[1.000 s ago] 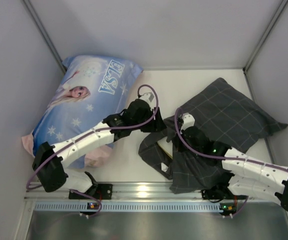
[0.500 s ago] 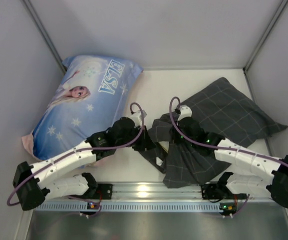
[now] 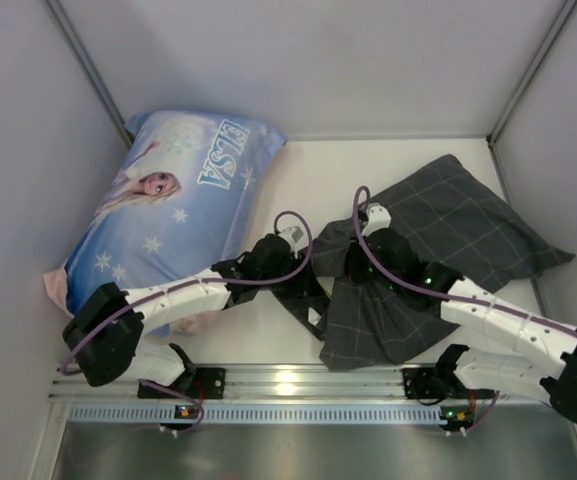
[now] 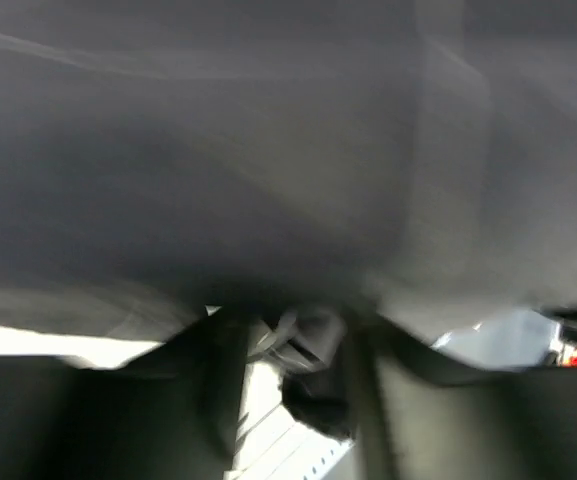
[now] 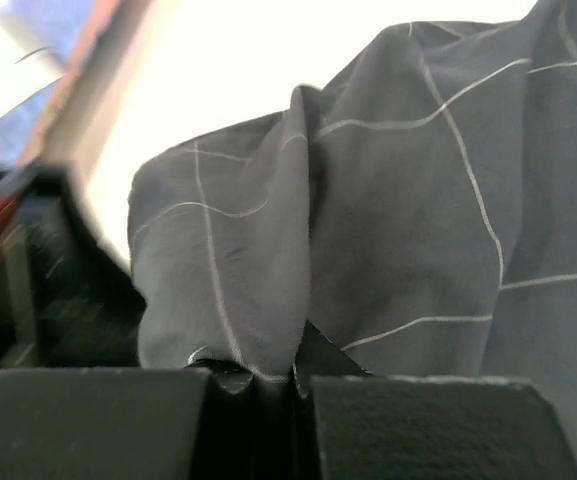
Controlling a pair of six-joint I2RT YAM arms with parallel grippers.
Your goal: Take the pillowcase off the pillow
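Observation:
The dark grey checked pillowcase (image 3: pixel 448 240) lies rumpled at the right of the table. There is no pillow inside it. My right gripper (image 3: pixel 353 262) is shut on a gathered fold of the pillowcase (image 5: pixel 418 200) near its left end; the fold runs down between the closed fingers (image 5: pixel 293 375). My left gripper (image 3: pixel 311 293) is at the pillowcase's lower left edge. In the left wrist view the blurred dark fabric (image 4: pixel 268 150) covers its tips. Its fingers (image 4: pixel 230 380) stand apart, and I cannot tell whether they hold anything.
A large blue ELSA-print pillow (image 3: pixel 178 200) lies at the far left against the wall. A metal rail (image 3: pixel 288 383) runs along the near edge. Grey walls close in the left, back and right sides.
My left gripper has moved down and toward the near edge, to the pillowcase's lower left edge. The right gripper has lifted the gathered fold a little. The loose lower flap has drawn in.

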